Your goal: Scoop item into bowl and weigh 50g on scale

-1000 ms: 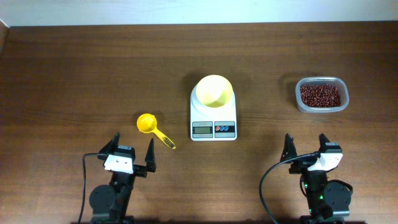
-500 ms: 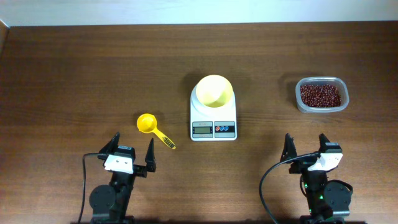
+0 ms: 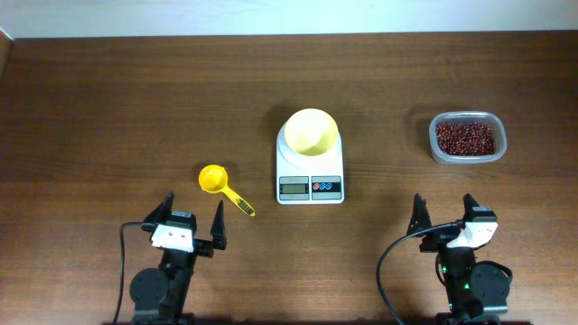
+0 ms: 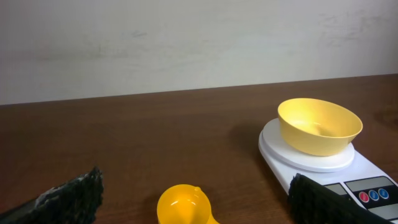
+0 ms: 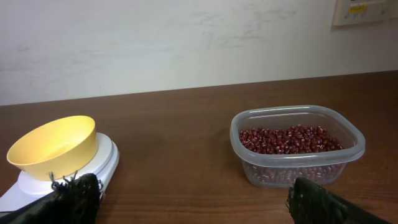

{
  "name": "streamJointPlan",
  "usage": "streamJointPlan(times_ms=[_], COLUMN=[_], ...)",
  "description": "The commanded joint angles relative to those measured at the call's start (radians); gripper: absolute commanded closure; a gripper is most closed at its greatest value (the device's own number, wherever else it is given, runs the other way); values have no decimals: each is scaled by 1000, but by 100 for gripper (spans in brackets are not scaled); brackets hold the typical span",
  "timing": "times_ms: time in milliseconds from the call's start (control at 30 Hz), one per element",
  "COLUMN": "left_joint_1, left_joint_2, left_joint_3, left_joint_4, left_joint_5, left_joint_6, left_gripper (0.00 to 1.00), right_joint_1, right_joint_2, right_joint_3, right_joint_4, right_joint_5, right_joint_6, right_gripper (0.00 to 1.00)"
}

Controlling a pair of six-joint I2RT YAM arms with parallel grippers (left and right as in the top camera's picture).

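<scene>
The pale yellow bowl [image 3: 312, 132] stands empty on the white scale [image 3: 310, 178] at the table's middle; both also show in the left wrist view, bowl [image 4: 319, 126] on scale [image 4: 373, 177], and in the right wrist view, bowl [image 5: 53, 147] on scale [image 5: 106, 163]. The red-brown beans [image 3: 466, 137] lie in a clear tub [image 3: 439, 149] at the right, seen close in the right wrist view [image 5: 289, 139]. My left gripper [image 3: 190, 225] is open and empty near the front edge. My right gripper [image 3: 444, 218] is open and empty, in front of the tub.
A yellow handled scoop [image 3: 222, 186] lies on the table left of the scale, just ahead of my left gripper, and shows in the left wrist view [image 4: 184, 205]. The wooden table [image 3: 108, 108] ends at a pale wall behind.
</scene>
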Motion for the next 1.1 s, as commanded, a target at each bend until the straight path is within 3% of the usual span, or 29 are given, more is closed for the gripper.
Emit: streamJointPlan(times_ms=[0, 1000, 1067], left_joint_1=[-4, -4, -4], left_joint_2=[-9, -9, -8], left_joint_3=[-3, -3, -3], left_joint_4=[-5, -5, -9], left_joint_5=[-7, -7, -60], left_joint_6=[12, 12, 47], left_gripper=[1, 1, 1], right_joint_1=[5, 5, 5], right_joint_2=[-10, -10, -10], right_joint_3=[-5, -5, -5], right_joint_4=[-6, -6, -6], right_joint_5=[12, 12, 12], right_joint_6=[-1, -1, -1], right_gripper=[1, 1, 1])
